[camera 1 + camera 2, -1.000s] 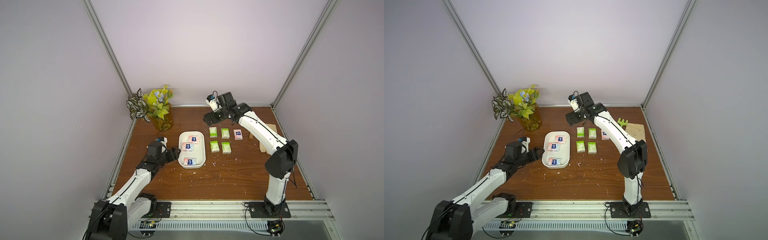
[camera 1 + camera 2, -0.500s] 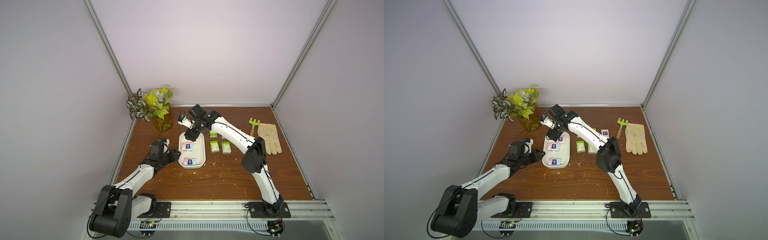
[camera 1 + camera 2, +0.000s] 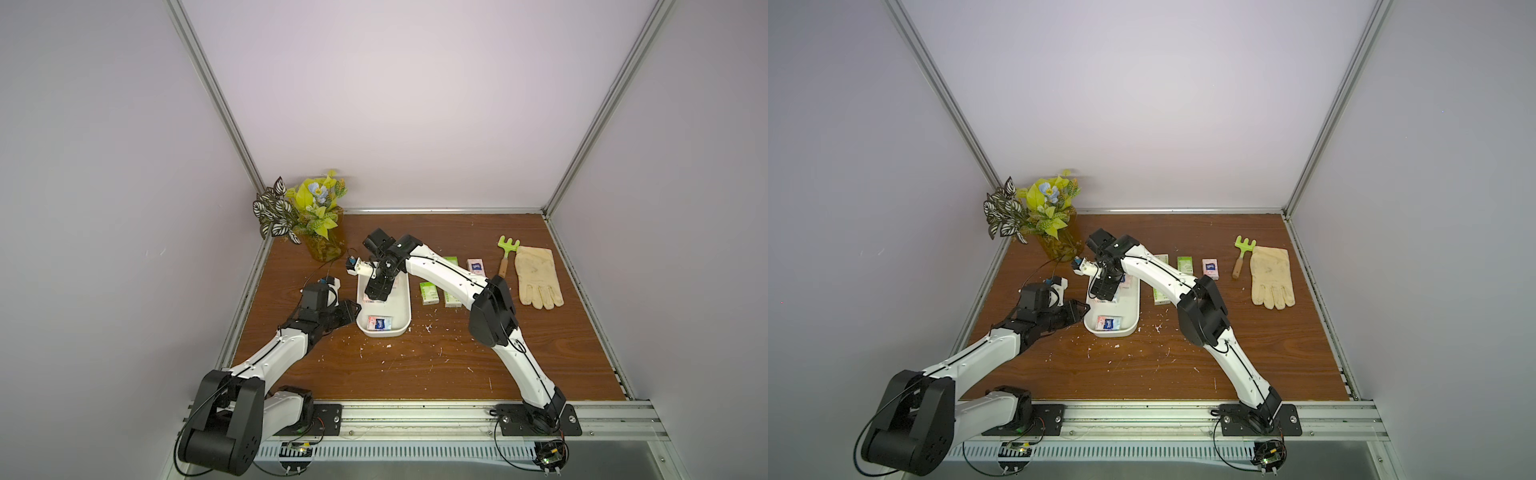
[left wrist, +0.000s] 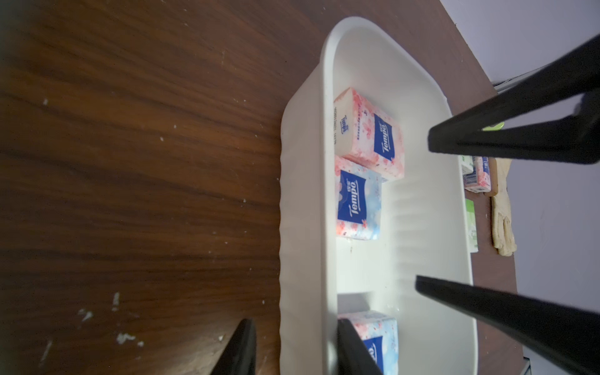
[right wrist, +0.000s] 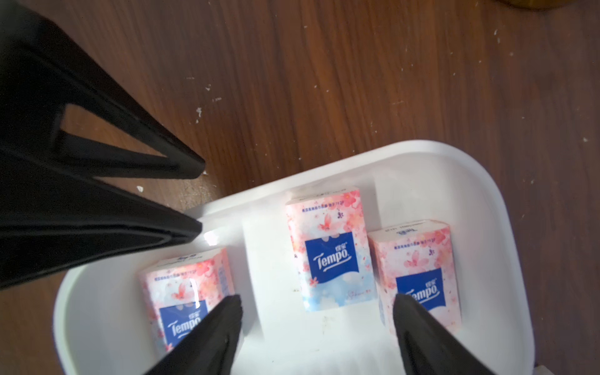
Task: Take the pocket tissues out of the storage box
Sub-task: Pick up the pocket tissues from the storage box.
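The white storage box (image 3: 403,309) (image 4: 305,201) sits left of centre and holds three pink-and-blue pocket tissues. One packet (image 3: 379,322) lies at its near end. In the right wrist view the middle packet (image 5: 331,266) lies just ahead of my open right gripper (image 5: 316,324) (image 3: 376,293), which hangs above the box with packets (image 5: 186,302) (image 5: 422,276) below its fingers. My left gripper (image 4: 292,347) (image 3: 353,309) straddles the box's left wall, one finger inside and one outside with a gap to the wall.
Green packets (image 3: 428,293) (image 3: 452,298) and a pink one (image 3: 476,266) lie on the wooden table right of the box. An amber vase of plants (image 3: 324,245) stands back left. A green rake (image 3: 508,253) and a glove (image 3: 538,276) lie far right.
My right arm swung from the back of the table over to the box and lowered towards it. My left gripper stayed by the box's wall and its jaws narrowed.
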